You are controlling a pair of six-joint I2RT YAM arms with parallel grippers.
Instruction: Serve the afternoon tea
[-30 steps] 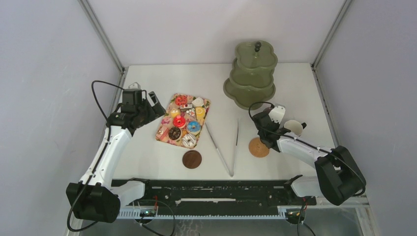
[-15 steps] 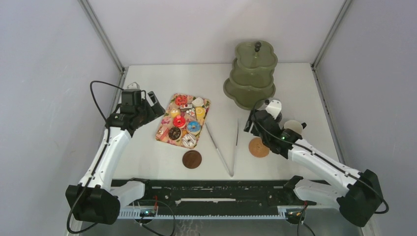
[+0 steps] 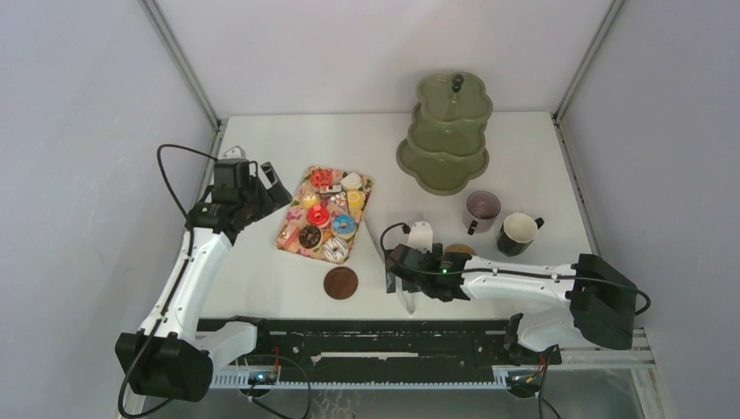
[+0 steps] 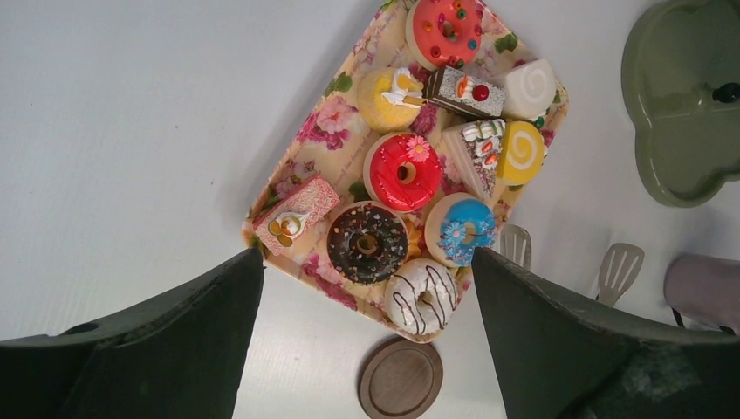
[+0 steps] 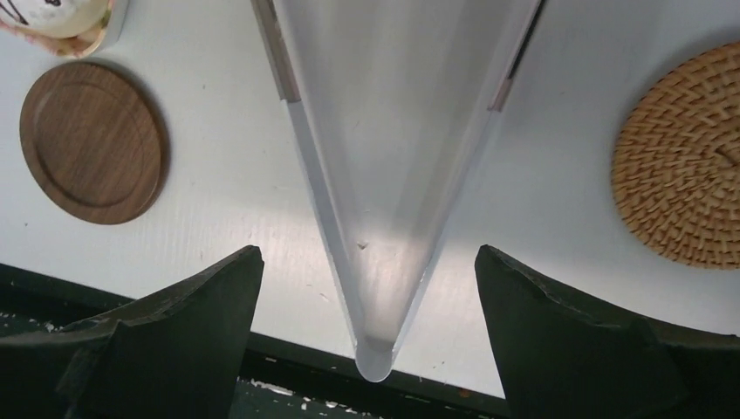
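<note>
White counter, grey walls: pastries lie on the floral tray near the left edge, left jaws spread above. Mauve mug and green mug stand toward the right edge. Right jaws are spread over the tongs, which the arm mostly hides from overhead.

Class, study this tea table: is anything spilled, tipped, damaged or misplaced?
Nothing stands out. The pastries sit on the floral tray, the mauve mug and green mug stand upright, and the tongs lie flat.

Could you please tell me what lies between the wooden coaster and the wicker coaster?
The tongs lie between the wooden coaster and the wicker coaster, clearest in the right wrist view.
</note>
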